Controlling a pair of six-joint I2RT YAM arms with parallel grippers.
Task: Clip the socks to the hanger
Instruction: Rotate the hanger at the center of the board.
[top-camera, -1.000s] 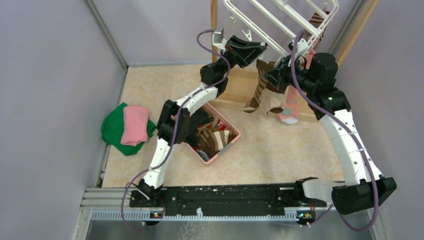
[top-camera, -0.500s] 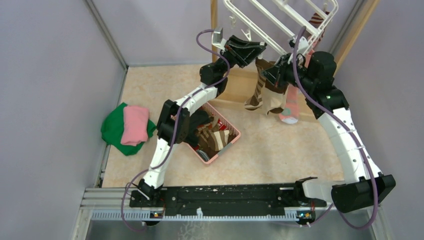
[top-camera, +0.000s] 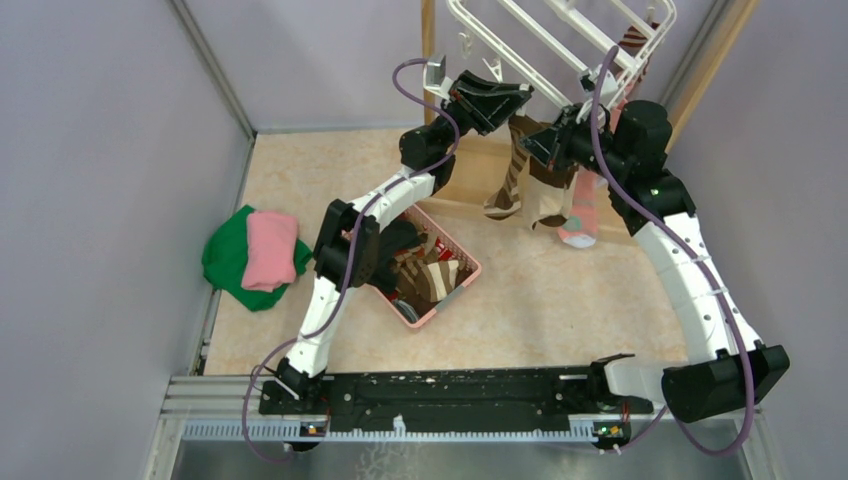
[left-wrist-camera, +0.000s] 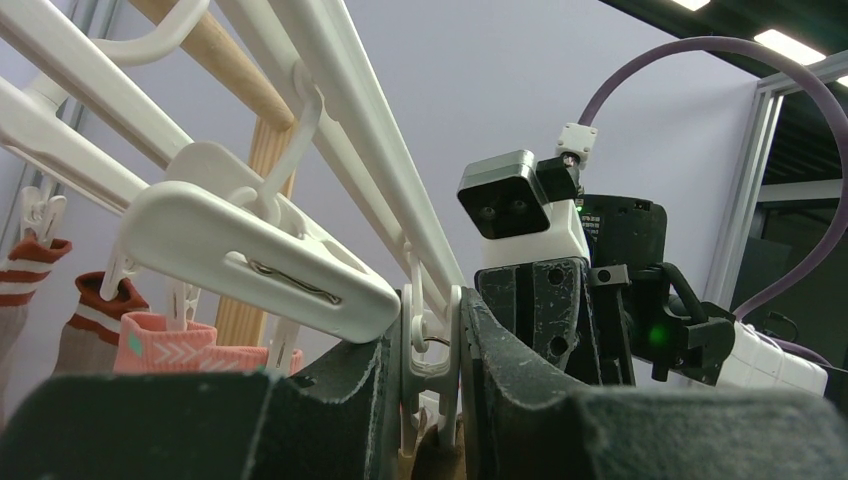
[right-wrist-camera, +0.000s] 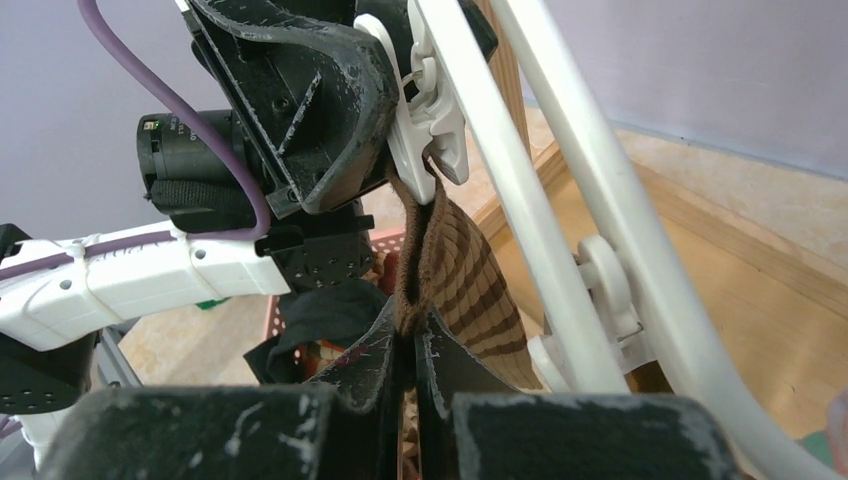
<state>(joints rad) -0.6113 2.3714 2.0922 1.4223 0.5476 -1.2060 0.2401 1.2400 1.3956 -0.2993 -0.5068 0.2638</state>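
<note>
Right wrist, brown striped sock (right-wrist-camera: 470, 290), folded lengthwise

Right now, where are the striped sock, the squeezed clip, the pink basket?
striped sock (right-wrist-camera: 470, 290), right wrist view, ribbed middle
squeezed clip (left-wrist-camera: 430, 352), left wrist view, body
pink basket (top-camera: 474, 262), top view, right rim

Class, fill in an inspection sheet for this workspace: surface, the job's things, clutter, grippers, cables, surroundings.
Surface: beige marbled tabletop.
Job's things: white hanger overhead; pink sock hanging from it; brown striped sock raised to a clip; more socks in the pink basket.
Clutter: pink cloth on green cloth, left side.
Grippers: left gripper squeezes the clip; right gripper shut on the striped sock.
Cables: purple cables loop off both arms.
Surroundings: lilac walls; wooden stand.
</note>
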